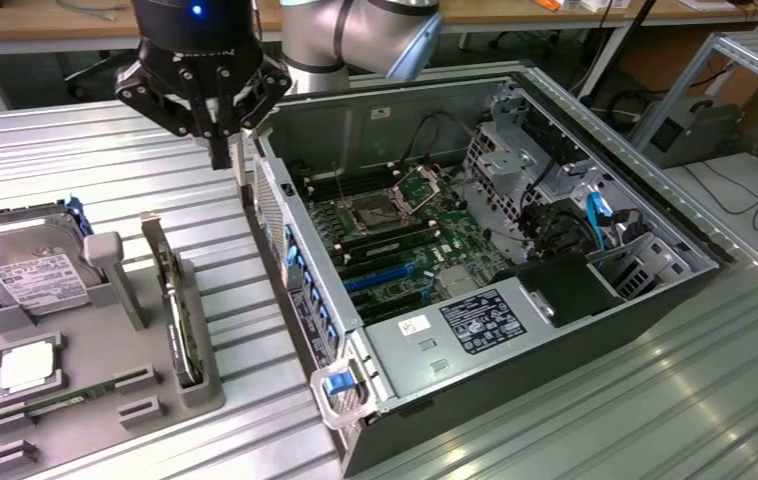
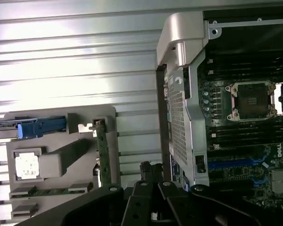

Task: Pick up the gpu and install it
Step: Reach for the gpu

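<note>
Case [image 1: 553, 370] up front, lid off, motherboard on show. Over on the exterior view's left, the grey holder [image 1: 119, 350], and there's the gpu [image 1: 176, 300], standing on edge in its slot. Gripper [image 1: 223, 155] hangs over the table by the case's far corner, fingers pressed together, nothing between them. The gpu sits well apart from it, lower down and nearer the camera.

The arm [image 1: 352, 35] holds the hand [image 1: 223, 155] pointing straight down (its black fingers [image 1: 220, 138] closed tight against each other).
</note>
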`<state>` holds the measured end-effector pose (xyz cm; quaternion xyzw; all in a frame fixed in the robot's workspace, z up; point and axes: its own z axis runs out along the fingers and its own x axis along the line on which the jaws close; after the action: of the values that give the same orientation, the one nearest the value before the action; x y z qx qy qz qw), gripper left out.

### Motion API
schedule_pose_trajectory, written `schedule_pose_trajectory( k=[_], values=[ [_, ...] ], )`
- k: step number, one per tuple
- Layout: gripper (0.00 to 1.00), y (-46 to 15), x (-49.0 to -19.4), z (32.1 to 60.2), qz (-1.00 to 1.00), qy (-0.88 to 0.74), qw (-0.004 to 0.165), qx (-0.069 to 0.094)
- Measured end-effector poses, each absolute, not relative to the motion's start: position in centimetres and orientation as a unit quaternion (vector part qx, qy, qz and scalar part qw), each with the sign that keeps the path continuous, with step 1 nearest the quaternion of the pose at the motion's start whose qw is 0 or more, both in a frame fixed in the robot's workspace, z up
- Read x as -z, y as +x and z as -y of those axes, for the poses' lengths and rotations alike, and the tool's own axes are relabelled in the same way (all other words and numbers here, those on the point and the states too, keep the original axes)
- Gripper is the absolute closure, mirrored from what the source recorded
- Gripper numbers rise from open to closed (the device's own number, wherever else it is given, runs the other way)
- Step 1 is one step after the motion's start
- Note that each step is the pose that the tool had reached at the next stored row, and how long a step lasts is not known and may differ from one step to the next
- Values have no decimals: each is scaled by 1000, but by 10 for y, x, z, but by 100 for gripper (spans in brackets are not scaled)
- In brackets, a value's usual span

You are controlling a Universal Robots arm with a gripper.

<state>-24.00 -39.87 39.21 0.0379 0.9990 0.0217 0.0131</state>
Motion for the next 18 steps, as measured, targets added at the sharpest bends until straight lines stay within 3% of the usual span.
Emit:
schedule_pose_trajectory(
  k=[18],
  values=[
    [89, -286, -390, 398, -999, 38, 13, -22]
  ],
)
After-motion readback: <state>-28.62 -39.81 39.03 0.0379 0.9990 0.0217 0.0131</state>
